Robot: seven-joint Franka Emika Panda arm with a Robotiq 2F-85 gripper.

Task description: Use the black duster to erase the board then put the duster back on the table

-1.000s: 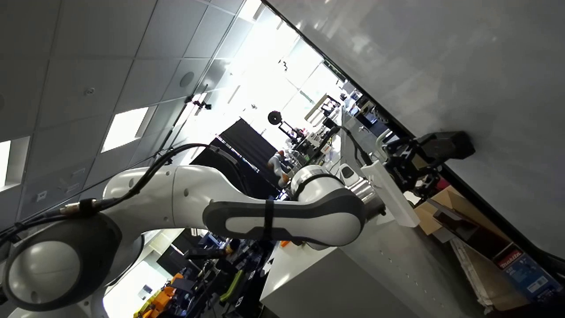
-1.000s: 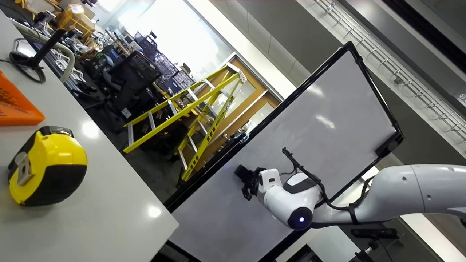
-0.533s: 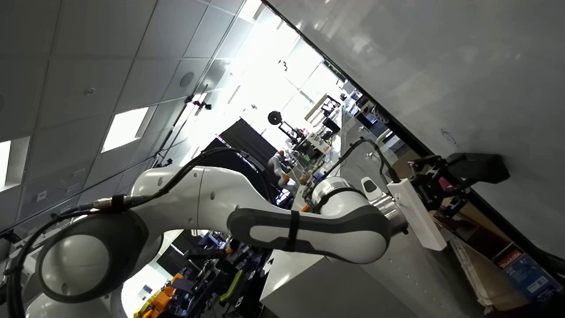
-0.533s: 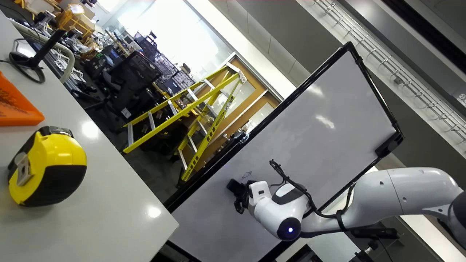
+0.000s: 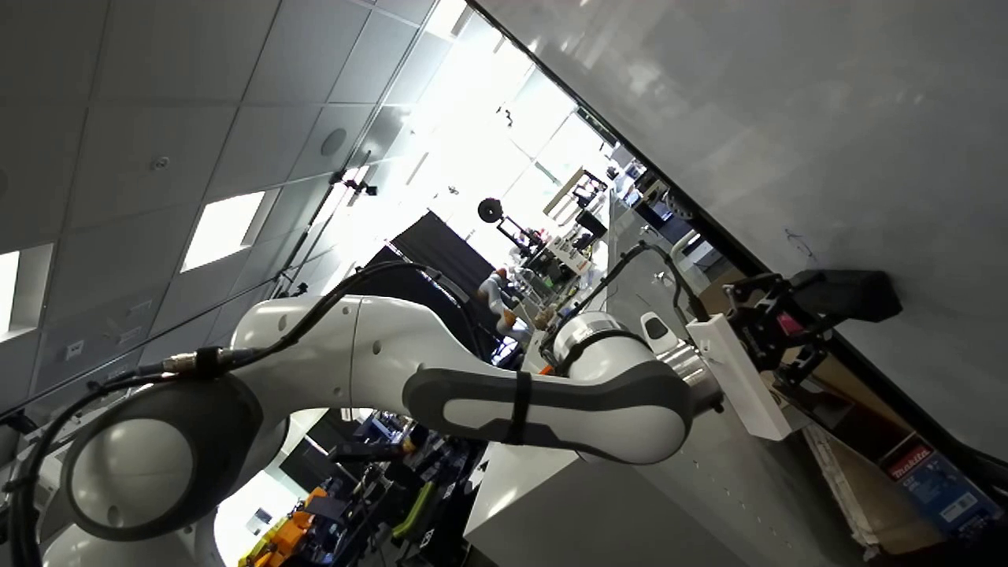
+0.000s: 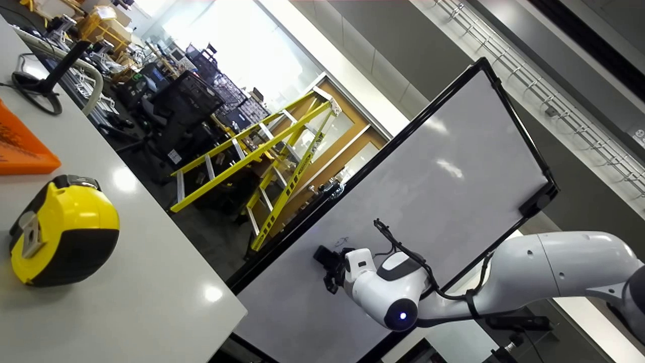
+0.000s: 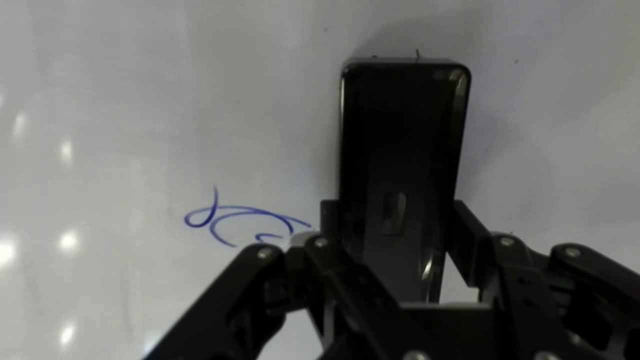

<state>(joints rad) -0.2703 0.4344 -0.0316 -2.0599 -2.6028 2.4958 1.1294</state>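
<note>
My gripper (image 7: 392, 220) is shut on the black duster (image 7: 402, 130), its fingers on the duster's two long sides. The duster also shows in both exterior views (image 5: 854, 295) (image 6: 325, 255), at the face of the board (image 5: 787, 118) (image 6: 428, 201). It looks against or very near the surface; exact contact is hidden. A thin blue scribble (image 7: 250, 215) lies on the board just left of the gripper's left finger in the wrist view, and faintly shows in both exterior views (image 5: 802, 246) (image 6: 341, 242). The white table (image 6: 166, 282) is apart from the gripper.
A yellow tape measure (image 6: 65, 232) and an orange tray (image 6: 25, 146) sit on the table. Cardboard boxes (image 5: 874, 488) and a blue Makita box (image 5: 945, 488) stand below the board's edge. A black object (image 6: 538, 200) is at the board's corner. A yellow ladder (image 6: 262, 166) stands behind.
Over the second the arm and duster moved along the board, rightward and down in an exterior view, and the blue scribble came into view. In the last half second it barely shifted back.
</note>
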